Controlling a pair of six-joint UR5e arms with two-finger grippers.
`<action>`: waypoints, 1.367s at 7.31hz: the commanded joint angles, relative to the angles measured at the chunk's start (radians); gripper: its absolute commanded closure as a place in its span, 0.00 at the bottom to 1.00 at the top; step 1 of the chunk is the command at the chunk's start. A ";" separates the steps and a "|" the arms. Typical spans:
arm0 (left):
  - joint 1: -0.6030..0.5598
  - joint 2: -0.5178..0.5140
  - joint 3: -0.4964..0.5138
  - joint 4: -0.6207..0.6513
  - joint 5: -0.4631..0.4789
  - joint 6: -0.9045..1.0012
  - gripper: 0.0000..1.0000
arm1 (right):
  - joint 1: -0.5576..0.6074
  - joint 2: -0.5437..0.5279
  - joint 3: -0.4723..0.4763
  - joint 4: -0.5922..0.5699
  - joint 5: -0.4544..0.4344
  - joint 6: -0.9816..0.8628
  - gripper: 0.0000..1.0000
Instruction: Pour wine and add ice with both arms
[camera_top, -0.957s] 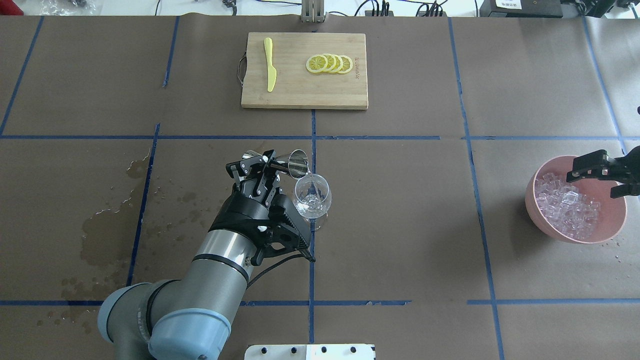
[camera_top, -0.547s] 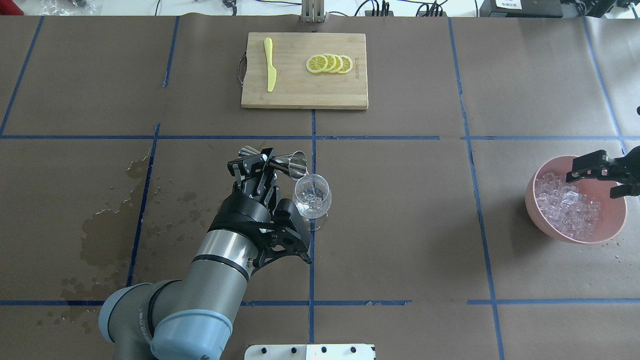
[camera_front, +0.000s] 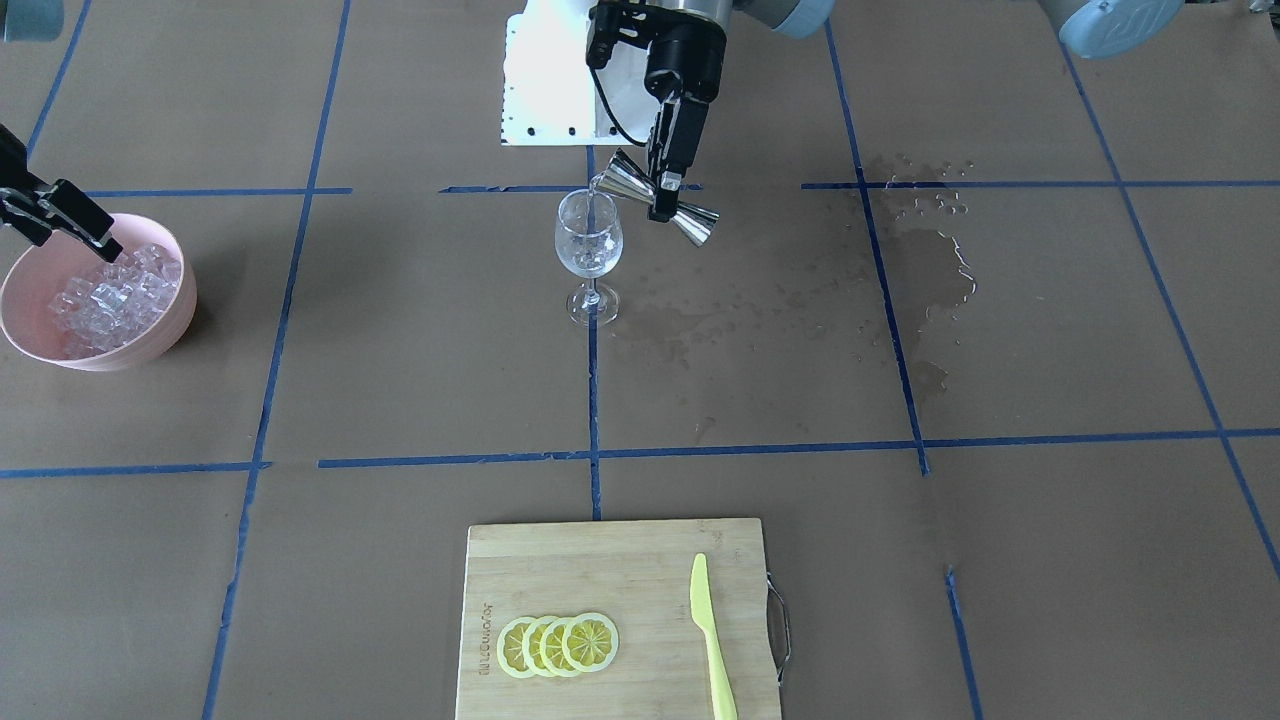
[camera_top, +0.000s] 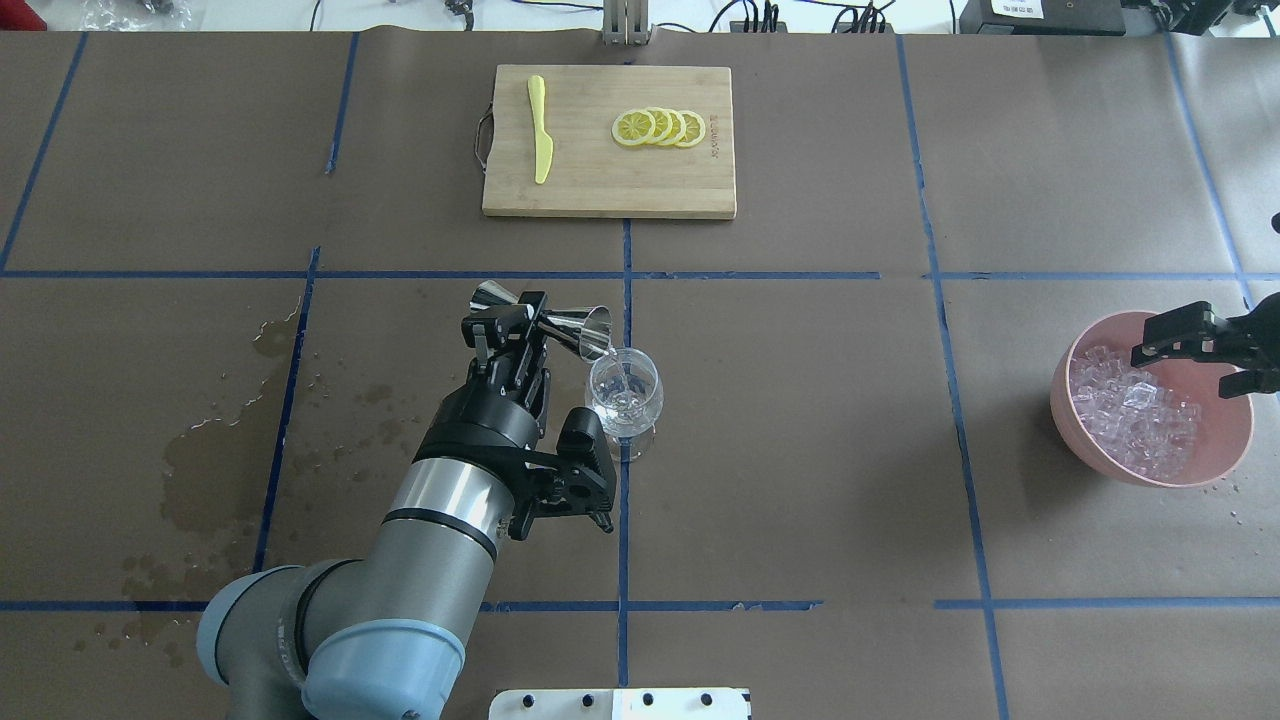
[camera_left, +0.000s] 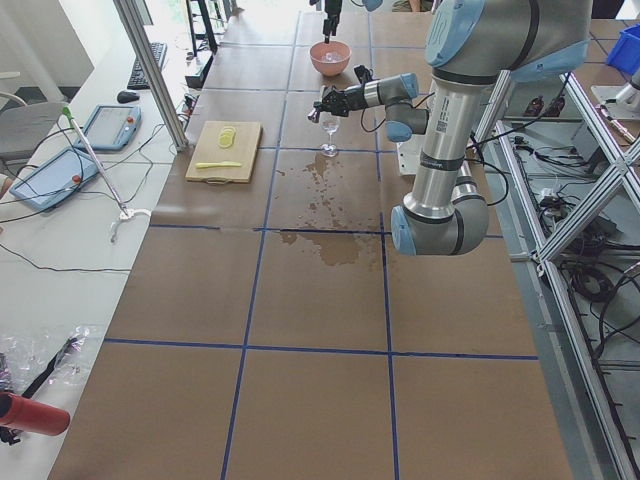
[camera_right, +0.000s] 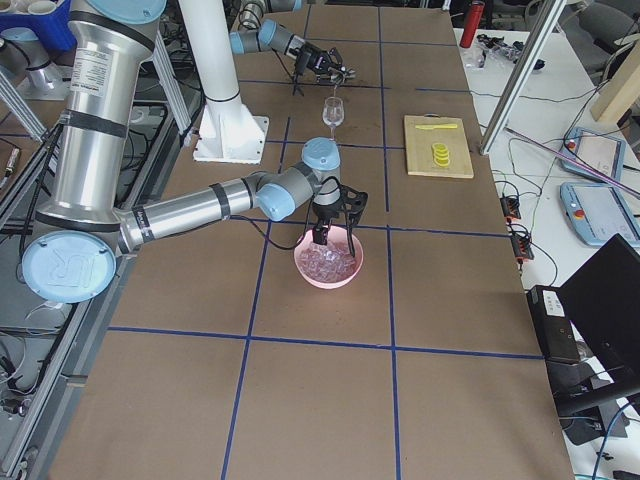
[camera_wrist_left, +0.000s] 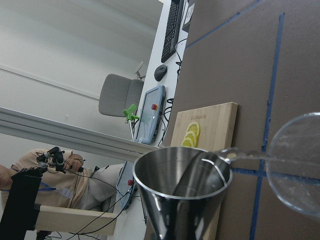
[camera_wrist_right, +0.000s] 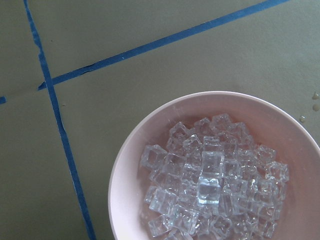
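My left gripper (camera_top: 528, 322), closed on a tilted jigger's (camera_top: 585, 330) waist, trickles wine (camera_wrist_left: 245, 155) into the glass (camera_front: 588, 245). Far right of the glass, my right gripper (camera_top: 1183, 370) hangs open and empty over a bowl (camera_wrist_right: 127, 165) of ice (camera_wrist_right: 210, 190). The cubes are likely light and slippery, best pinched across flat faces.

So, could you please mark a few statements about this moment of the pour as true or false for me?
1. The jaws of the left gripper clamp the steel jigger, tilted over the wine glass. True.
2. The right gripper is shut on an ice cube. False: its jaws stand open above the ice in the pink bowl.
3. The lemon slices lie in the glass. False: they lie on the cutting board, apart from the yellow knife.
4. Wet stains mark the table on the robot's left. True.
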 joint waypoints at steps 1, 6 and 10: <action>-0.003 0.000 -0.001 0.001 0.017 0.119 1.00 | -0.001 0.000 0.000 0.000 0.000 0.000 0.00; 0.000 0.000 0.002 0.001 0.048 0.200 1.00 | -0.001 0.000 0.000 0.002 0.000 0.000 0.00; 0.008 0.000 0.006 -0.015 0.045 -0.037 1.00 | -0.007 -0.001 -0.005 0.000 -0.014 0.000 0.00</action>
